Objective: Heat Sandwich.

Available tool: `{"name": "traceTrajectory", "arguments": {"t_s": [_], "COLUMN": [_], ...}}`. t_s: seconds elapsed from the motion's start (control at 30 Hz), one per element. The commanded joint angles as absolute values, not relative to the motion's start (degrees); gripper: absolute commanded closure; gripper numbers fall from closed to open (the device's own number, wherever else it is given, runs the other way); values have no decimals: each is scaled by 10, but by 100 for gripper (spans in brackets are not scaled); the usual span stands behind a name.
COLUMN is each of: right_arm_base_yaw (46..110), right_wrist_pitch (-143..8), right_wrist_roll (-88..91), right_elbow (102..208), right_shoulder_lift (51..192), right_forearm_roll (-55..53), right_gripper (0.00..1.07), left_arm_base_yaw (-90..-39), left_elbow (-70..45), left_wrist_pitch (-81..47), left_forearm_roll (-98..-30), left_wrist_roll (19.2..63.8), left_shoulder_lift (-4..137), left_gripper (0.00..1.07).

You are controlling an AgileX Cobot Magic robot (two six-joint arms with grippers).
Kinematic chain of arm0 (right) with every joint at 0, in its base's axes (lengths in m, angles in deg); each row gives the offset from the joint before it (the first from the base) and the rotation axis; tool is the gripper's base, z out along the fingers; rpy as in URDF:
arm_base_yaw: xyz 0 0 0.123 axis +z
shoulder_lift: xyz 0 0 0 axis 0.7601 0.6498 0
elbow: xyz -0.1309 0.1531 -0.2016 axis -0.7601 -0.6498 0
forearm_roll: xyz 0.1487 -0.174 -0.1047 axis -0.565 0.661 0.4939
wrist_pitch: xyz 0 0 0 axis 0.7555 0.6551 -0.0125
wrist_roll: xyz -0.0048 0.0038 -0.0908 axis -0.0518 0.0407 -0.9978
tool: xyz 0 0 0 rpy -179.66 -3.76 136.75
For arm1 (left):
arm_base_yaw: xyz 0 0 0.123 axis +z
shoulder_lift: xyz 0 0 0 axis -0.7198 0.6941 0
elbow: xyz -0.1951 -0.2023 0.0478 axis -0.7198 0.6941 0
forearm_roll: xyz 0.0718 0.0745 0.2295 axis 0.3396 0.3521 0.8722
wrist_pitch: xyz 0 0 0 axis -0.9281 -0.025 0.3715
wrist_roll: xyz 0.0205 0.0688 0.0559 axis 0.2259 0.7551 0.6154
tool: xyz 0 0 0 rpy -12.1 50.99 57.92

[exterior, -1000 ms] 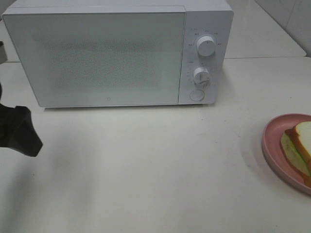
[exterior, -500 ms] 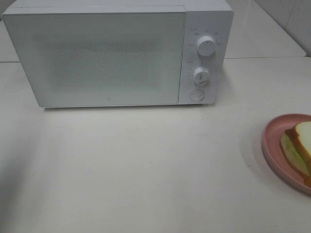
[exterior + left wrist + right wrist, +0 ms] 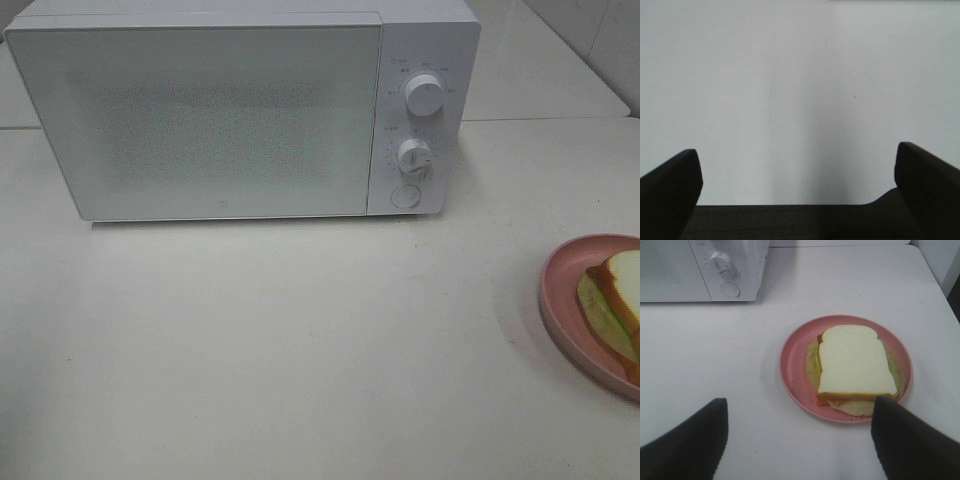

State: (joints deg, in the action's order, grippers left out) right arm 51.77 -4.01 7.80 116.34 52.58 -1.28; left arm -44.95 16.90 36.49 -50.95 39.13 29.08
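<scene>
Right claw [image 3: 799,440] spread, empty, hovering above table [image 3: 715,370]; sandwich [image 3: 854,367] on pink plate [image 3: 792,365] just ahead of it, microwave [image 3: 700,270] beyond. Left claw [image 3: 797,185] spread wide, empty, over bare table.

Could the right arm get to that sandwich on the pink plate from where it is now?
Probably yes. The right gripper is open, holding nothing, and faces the sandwich lying uncovered on the pink plate. Only bare table shows between them, and the microwave stands well aside.
</scene>
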Motion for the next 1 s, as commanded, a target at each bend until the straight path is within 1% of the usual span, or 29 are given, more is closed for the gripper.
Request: {"name": "traceTrajectory", "arguments": {"t_s": [0.03, 0.13, 0.53, 0.6, 0.9, 1.0], "right_arm_base_yaw": [513, 513, 513, 513, 513, 513], "right_wrist_pitch": [-47, -47, -47, -47, -47, -47], "right_wrist_roll": [75, 75, 75, 75, 75, 75], "right_elbow": [1163, 1163, 1163, 1163, 1163, 1163], "right_shoulder_lift": [511, 511, 511, 511, 511, 511], "right_forearm_roll": [-14, -14, -14, -14, -14, -14], "right_gripper": [31, 31, 31, 31, 31, 31], "left_arm_base_yaw": [-448, -448, -450, -450, -450, -450], "left_elbow": [195, 239, 264, 290, 293, 293], "left_wrist_pitch": [355, 351, 345, 304, 309, 309], "left_forearm_roll": [-512, -527, -532, -533, -531, -534], "left_wrist_roll": [394, 395, 395, 395, 396, 402], "left_shoulder_lift": [248, 194, 78, 48, -36, -36], "left_gripper": [6, 6, 6, 6, 6, 6]}}
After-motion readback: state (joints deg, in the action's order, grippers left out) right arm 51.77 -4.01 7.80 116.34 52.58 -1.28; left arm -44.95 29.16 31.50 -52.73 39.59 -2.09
